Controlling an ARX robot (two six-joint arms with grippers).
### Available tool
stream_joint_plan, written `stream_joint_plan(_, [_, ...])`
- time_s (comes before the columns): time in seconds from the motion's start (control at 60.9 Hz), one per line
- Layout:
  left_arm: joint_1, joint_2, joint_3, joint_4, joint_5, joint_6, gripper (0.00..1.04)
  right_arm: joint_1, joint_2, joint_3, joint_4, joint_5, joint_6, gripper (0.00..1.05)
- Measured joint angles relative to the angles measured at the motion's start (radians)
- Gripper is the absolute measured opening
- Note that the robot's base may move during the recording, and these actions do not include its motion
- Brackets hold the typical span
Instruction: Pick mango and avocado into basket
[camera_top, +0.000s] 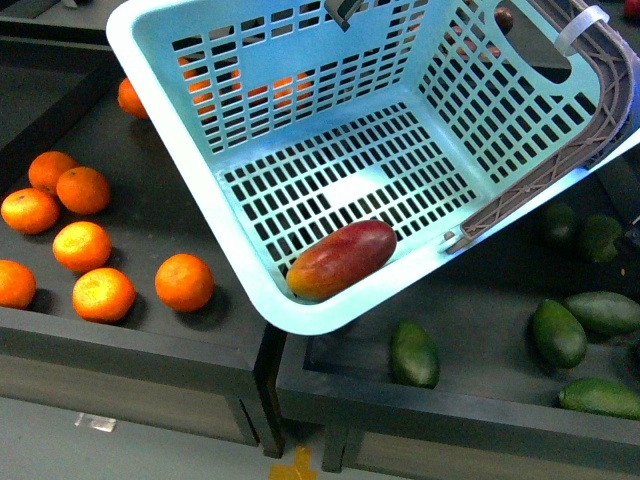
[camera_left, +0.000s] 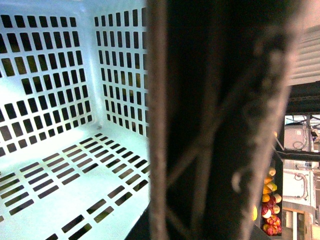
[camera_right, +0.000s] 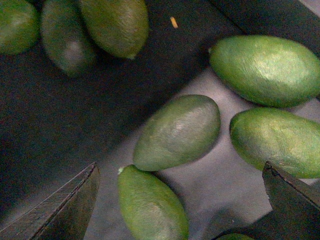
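Note:
The turquoise basket (camera_top: 300, 310) hangs tilted above the trays. The red-orange mango (camera_top: 340, 260) lies in its low front corner. My left gripper is shut on the basket's handle at the right side. In the left wrist view the basket's slotted floor (camera_left: 60, 170) sits behind a blurred dark bar (camera_left: 220, 120). My right gripper (camera_right: 182, 210) is open just above several green avocados. One avocado (camera_right: 152, 207) lies between its fingers (camera_right: 70, 210), and another avocado (camera_right: 177, 132) lies just beyond.
Several oranges (camera_top: 184, 282) lie in the left dark tray (camera_top: 130, 340). More avocados (camera_top: 414, 354) lie in the right tray (camera_top: 450, 410), under and beside the basket. A raised divider separates the two trays. The basket's ribbed handle (camera_top: 560, 170) hangs along its right side.

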Motion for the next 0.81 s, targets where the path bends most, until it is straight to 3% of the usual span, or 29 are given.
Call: stream_joint_plan(0.805, [0.003, 0.000, 0.000, 0.000, -0.006, 0.002, 0.06, 0.037, 0.262, 0.267, -0.087, 0.026, 0.129, 0.97])
